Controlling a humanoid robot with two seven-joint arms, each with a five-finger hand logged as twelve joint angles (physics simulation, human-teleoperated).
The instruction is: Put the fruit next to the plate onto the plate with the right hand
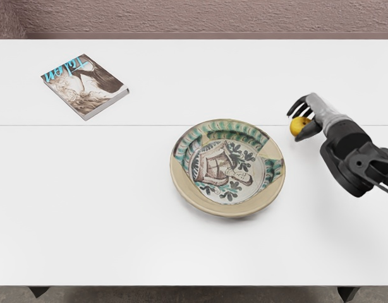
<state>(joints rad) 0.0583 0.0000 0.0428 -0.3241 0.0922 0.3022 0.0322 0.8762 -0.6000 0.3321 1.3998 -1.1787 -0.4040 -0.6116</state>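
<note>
A small yellow fruit [299,125] lies on the white table just right of the painted plate [181,180], apart from its rim. My right hand [304,116] comes in from the right edge and sits over the fruit, its dark fingers curled around it from above and from the right. Little of the fruit is hidden by the fingers. I cannot see whether the fruit is lifted off the table. The plate holds nothing; its painted centre shows a figure in green and brown.
A book [84,85] with a picture cover lies at the far left of the table. The back wall runs along the top of the view. The table's front edge is near the bottom.
</note>
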